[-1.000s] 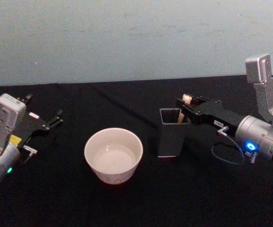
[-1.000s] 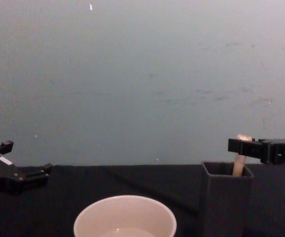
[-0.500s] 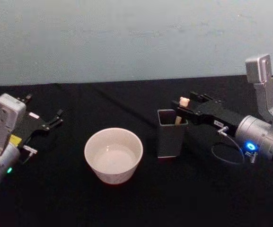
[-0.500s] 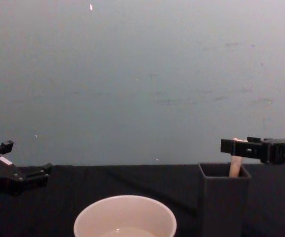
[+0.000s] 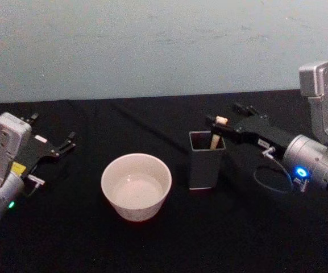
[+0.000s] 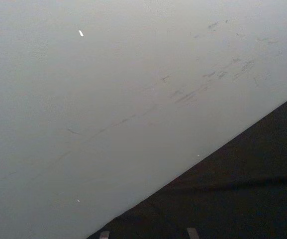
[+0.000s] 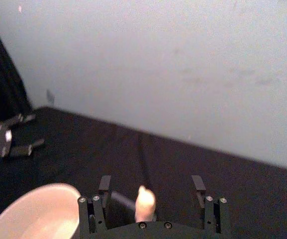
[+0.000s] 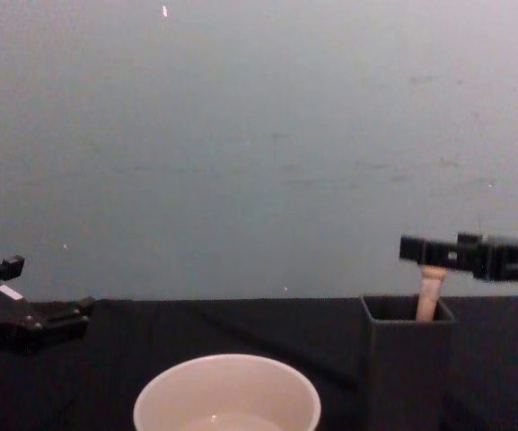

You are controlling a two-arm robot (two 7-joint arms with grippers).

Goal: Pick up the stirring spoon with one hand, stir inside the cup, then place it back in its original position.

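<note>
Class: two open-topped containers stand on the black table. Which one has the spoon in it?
The dark square holder, beside the right end effector; the spoon handle sticks out of it. The round white cup has none.

Cream spoon handle (image 5: pixel 216 135), dk grey holder (image 5: pixel 205 160), white cup (image 5: pixel 136 186), black tablecloth (image 5: pixel 152 244), pale blue-grey wall (image 5: pixel 152 45).

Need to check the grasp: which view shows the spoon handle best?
The chest view: the stirring spoon handle rises from the holder to the right gripper, seen side-on. Head view shows its top by the fingers; the right wrist view, its tip between open fingers.
</note>
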